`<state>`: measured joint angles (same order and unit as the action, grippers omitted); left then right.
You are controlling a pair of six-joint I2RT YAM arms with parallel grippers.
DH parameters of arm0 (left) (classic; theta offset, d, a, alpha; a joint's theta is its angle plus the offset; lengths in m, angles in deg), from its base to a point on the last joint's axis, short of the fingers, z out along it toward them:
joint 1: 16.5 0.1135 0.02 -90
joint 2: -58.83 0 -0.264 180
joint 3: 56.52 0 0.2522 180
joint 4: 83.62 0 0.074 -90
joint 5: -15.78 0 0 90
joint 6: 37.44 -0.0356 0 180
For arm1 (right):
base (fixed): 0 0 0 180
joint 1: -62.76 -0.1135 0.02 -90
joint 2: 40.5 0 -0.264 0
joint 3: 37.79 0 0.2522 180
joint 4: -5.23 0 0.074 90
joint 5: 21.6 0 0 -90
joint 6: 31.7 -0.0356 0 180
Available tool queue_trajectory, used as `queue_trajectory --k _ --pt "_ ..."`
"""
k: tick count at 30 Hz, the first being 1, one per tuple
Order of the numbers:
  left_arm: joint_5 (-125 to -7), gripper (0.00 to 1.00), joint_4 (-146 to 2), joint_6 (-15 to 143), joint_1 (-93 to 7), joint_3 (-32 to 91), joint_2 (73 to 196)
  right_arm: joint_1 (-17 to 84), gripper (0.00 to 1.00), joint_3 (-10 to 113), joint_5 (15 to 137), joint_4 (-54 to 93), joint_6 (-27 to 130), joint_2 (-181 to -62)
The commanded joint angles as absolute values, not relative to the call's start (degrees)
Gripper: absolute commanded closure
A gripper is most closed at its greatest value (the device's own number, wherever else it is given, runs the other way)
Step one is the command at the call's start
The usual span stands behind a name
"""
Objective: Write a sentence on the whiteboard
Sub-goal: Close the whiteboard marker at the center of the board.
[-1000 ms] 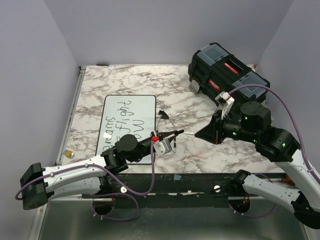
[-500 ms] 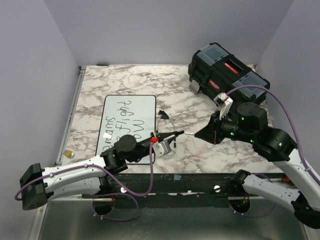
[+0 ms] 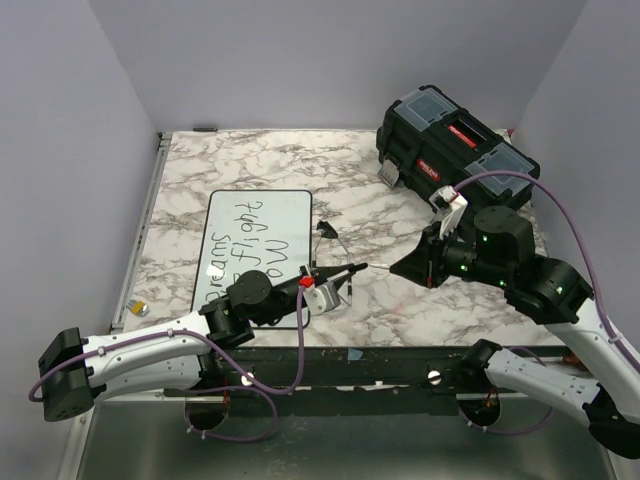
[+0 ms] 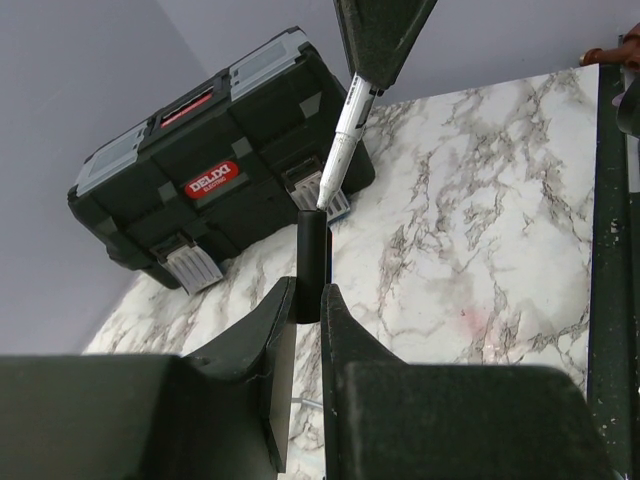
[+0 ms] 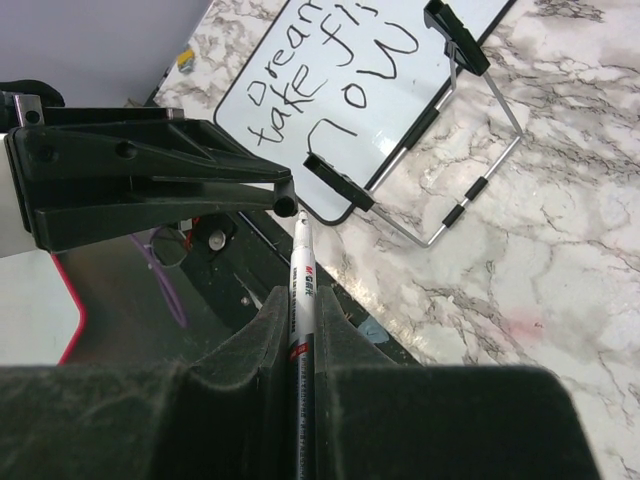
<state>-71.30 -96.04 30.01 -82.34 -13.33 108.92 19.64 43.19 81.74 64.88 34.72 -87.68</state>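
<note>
The left fingers (image 4: pixel 262 350) clenched the cap (image 4: pixel 311 262) and the right fingers (image 5: pixel 265 335) clenched the marker (image 5: pixel 303 262), tip facing the cap, probably to close it, because the sentence (image 5: pixel 290 125) already stood on the whiteboard (image 5: pixel 390 120).

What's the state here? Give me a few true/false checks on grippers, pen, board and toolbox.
1. The right gripper is shut on the marker. True.
2. The left gripper is open and empty. False: it is shut on the black cap.
3. The cap is seated on the marker. False: the marker's tip is exposed, right by the cap's end.
4. The whiteboard carries handwritten words. True.
5. The toolbox has its lid up. False: the lid is closed.
</note>
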Motion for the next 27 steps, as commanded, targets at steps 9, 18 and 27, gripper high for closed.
queue_trajectory --k 9,18,27 --pt "-71.48 1.0 -96.03 30.32 -82.32 -13.35 109.53 19.43 0.99 42.99 82.01 63.13 34.01 -87.11" --pt "-71.67 1.0 -96.4 30.63 -82.26 -12.8 110.69 19.43 0.99 41.77 82.36 62.46 33.89 -87.12" --pt "-71.49 1.0 -97.66 30.9 -82.32 -13.31 110.1 19.48 0.99 39.8 82.34 61.89 33.92 -87.26"
